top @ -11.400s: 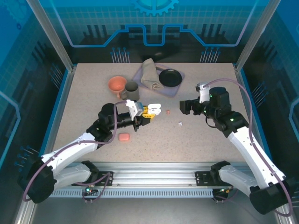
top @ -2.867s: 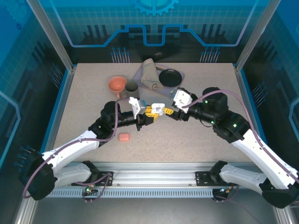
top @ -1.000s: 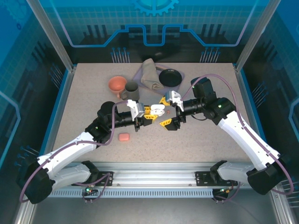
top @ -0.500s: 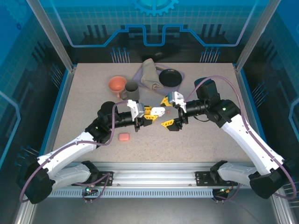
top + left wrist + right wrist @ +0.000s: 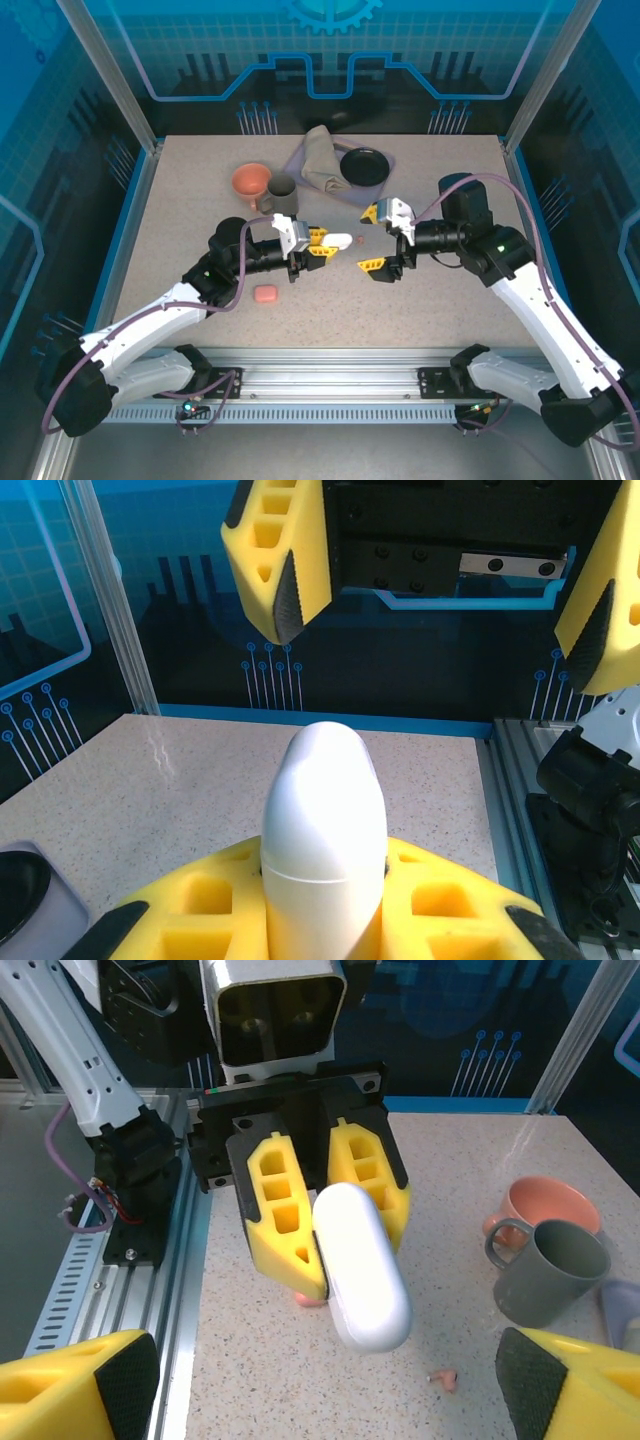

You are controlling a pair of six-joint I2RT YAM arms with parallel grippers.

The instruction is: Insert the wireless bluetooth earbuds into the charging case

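Moved: right pincer (image 5: 374, 240) withdrawn from white case (image 5: 360, 1265), spread | left pincer (image 5: 318, 243) pinching case | lid apparently shut: steady it, open before fetching pink earbud (image 5: 443, 1378).

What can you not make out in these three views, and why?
Inside of the case, left wrist view: its own shell hides it.
Pink object, right wrist view: mostly behind the left fingers.
Earbud, top view: too small to tell its pose.
Plate, left wrist view: cut off by the edge.
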